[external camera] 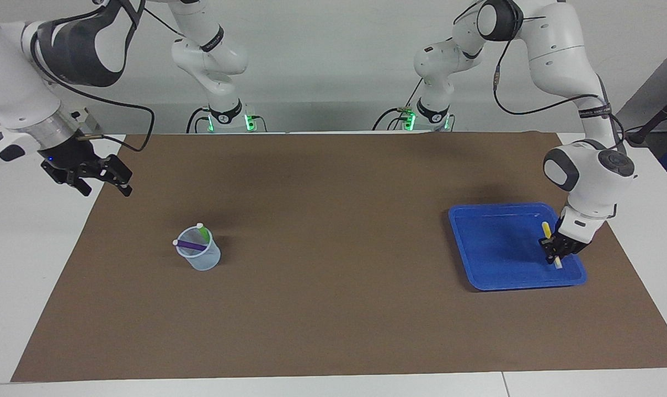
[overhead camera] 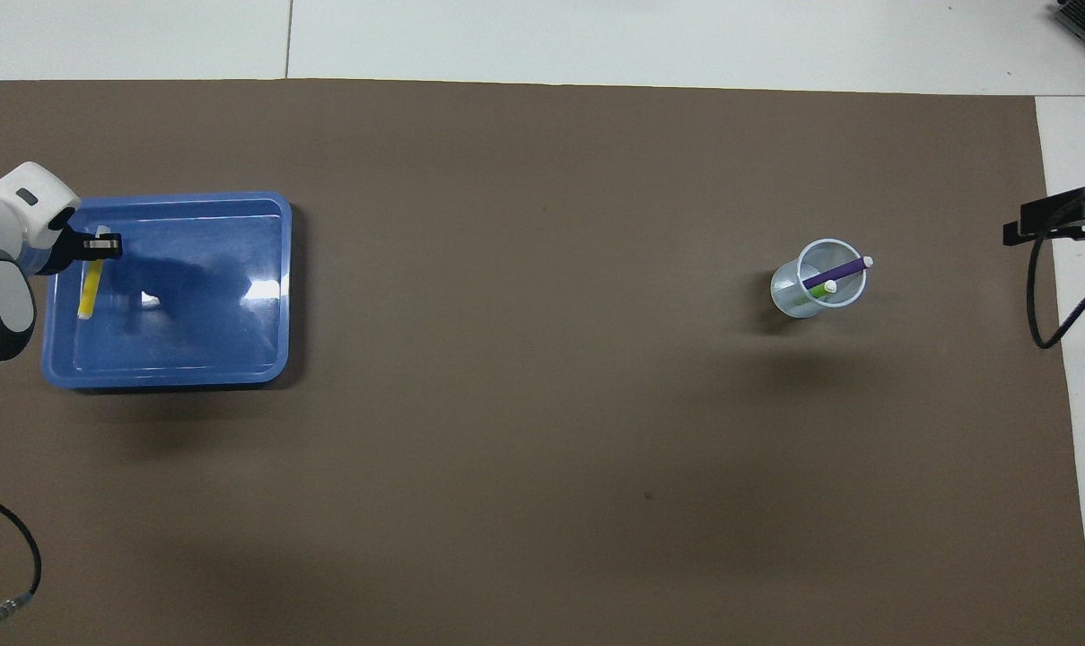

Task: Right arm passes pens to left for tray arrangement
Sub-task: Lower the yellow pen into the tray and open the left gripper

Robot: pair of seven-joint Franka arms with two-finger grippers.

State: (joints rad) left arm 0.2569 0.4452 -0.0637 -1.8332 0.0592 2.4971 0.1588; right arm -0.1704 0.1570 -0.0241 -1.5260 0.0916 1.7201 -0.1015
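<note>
Over the short edge of the brown mat [external camera: 333, 309] that covers the white table [external camera: 19, 275], at the right arm's end, well out from the robots, the right gripper [external camera: 104, 184], black with a small blue light on its base, hangs in the air with its two fingers spread apart and nothing between them; this arm waits. Also well out from the robots, toward the left arm's end of the mat, lies the shallow rectangular bright-blue plastic tray [external camera: 493, 248] with rounded corners and a raised rim. The left gripper [external camera: 554, 255], black and without a light, is down inside the tray by the rim that faces the mat's short edge, its fingers clamped on the slim yellow pen with whitish ends [overhead camera: 87, 292], which lies lengthwise along that rim, low over the tray floor; whether it touches the floor I cannot tell. Toward the right arm's end, at about the same depth on the mat, stands the small clear plastic cup [external camera: 201, 258], upright, with the purple pen [external camera: 190, 244] and the bright green pen [external camera: 203, 232] leaning inside it, their whitish tips above the cup's rim
</note>
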